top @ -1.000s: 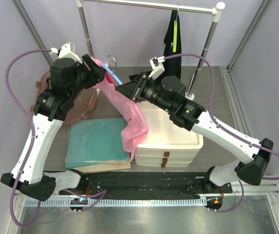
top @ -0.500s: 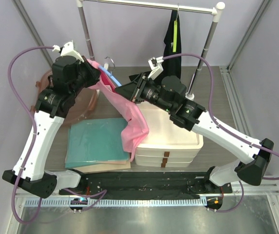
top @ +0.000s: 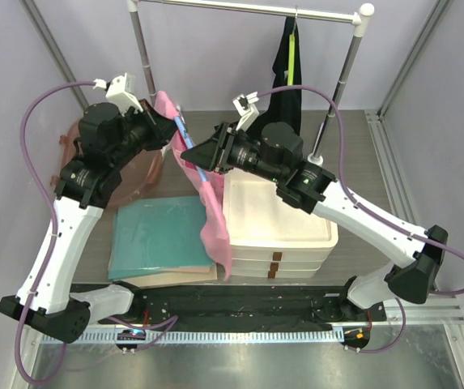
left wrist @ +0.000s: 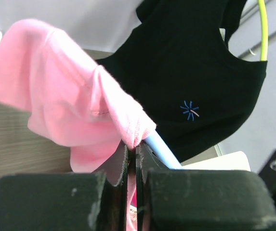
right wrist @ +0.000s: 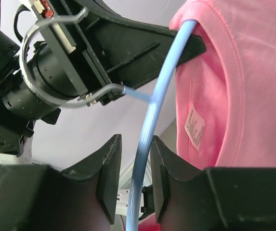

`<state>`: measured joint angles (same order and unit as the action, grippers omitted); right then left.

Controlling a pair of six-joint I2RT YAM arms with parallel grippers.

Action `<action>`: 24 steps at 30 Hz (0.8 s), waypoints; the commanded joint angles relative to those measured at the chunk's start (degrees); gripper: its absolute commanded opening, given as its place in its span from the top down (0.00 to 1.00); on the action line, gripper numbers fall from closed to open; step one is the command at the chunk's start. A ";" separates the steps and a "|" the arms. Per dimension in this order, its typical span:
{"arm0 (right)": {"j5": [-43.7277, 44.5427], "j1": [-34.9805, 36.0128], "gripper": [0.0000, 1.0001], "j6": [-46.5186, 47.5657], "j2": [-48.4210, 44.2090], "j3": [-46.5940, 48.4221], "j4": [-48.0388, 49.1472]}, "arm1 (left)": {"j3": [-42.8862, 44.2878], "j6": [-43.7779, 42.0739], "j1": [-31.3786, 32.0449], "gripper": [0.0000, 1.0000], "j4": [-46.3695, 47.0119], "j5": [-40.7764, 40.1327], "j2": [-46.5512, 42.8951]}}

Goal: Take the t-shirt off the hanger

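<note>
A pink t-shirt (top: 215, 219) hangs in a long drape from a light-blue hanger (top: 193, 150) held in the air between the two arms. My left gripper (top: 173, 123) is shut on a fold of the t-shirt (left wrist: 80, 106) near its collar, right beside the hanger's blue arm (left wrist: 159, 149); the pinch shows at the left gripper (left wrist: 133, 147). My right gripper (right wrist: 135, 139) stands open around the hanger's arm (right wrist: 150, 115), which lies against one finger with a gap to the other. The hanger's metal hook (right wrist: 32, 72) curls up at the left.
A black t-shirt (top: 288, 65) on a yellow-green hanger hangs from the rail (top: 248, 8) at the back. White stacked bins (top: 276, 219) sit under the right arm. A folded teal cloth (top: 163, 235) lies at the left, with a brownish basket (top: 70, 142) behind it.
My left gripper shut on the pink t-shirt. My right gripper's jaws parted around the hanger. The shirt's tail slid off the white bins and hangs lower.
</note>
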<state>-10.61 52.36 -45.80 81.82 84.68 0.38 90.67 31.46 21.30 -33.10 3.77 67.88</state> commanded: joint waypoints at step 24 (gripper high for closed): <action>-6.78 0.11 0.99 -5.09 -3.25 -6.54 5.77 | 3.36 1.94 -0.03 1.00 13.68 -15.28 0.48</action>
<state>-13.26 52.34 -50.33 82.61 79.64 0.40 88.60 33.26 21.45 -28.25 -5.69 65.71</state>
